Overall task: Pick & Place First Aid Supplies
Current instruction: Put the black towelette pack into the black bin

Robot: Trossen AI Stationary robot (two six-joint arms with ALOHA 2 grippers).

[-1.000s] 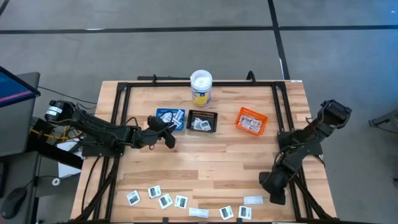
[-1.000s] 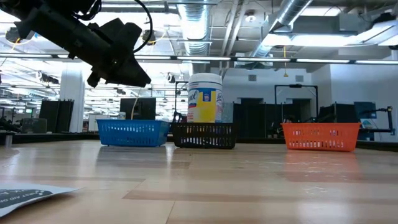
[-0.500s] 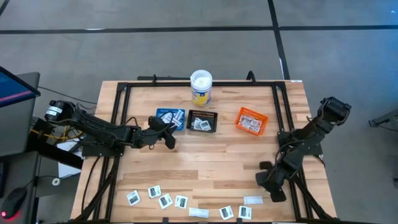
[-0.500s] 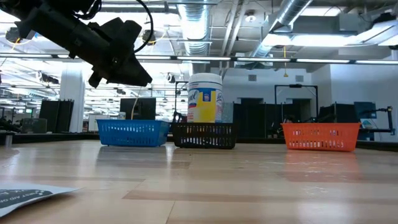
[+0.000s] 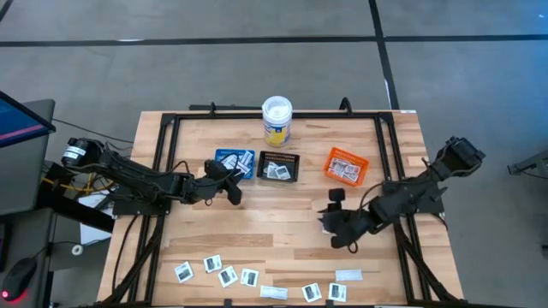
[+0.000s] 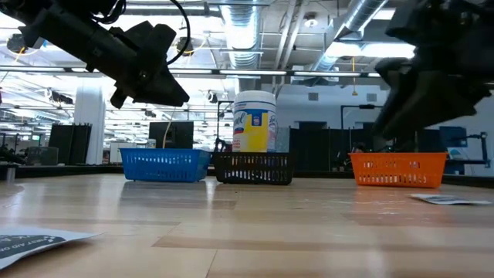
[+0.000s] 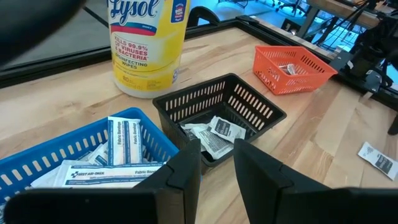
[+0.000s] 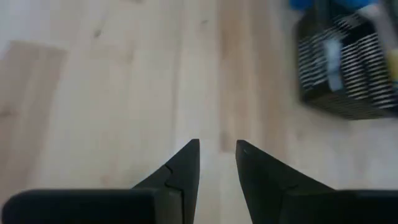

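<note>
The first aid supplies are small flat paper packets. Several lie in a loose row along the table's near edge (image 5: 227,276), with one white strip (image 5: 348,275) mid-row and another to the right. More fill the blue tray (image 7: 112,155), the black tray (image 7: 214,130) and the orange tray (image 7: 289,65). My left gripper (image 5: 229,190) hovers open and empty just near of the blue tray; its fingers (image 7: 186,168) point at the black tray. My right gripper (image 5: 330,227) is open and empty over bare wood right of the table's middle, in the right wrist view (image 8: 217,152).
A white-lidded yellow-labelled tub (image 5: 276,120) stands behind the trays at the far edge. A black frame (image 5: 163,137) runs round the tabletop. Mostly bare wood spreads between the trays and the packet row. In the low view one packet (image 6: 444,199) lies at the right and another (image 6: 31,241) close at the left.
My right arm has swung from the near right corner toward the table's middle, leftward and somewhat toward the far edge, coming into the low view blurred. My left arm and the other packets have kept still, but one packet is newly on the table near my right gripper.
</note>
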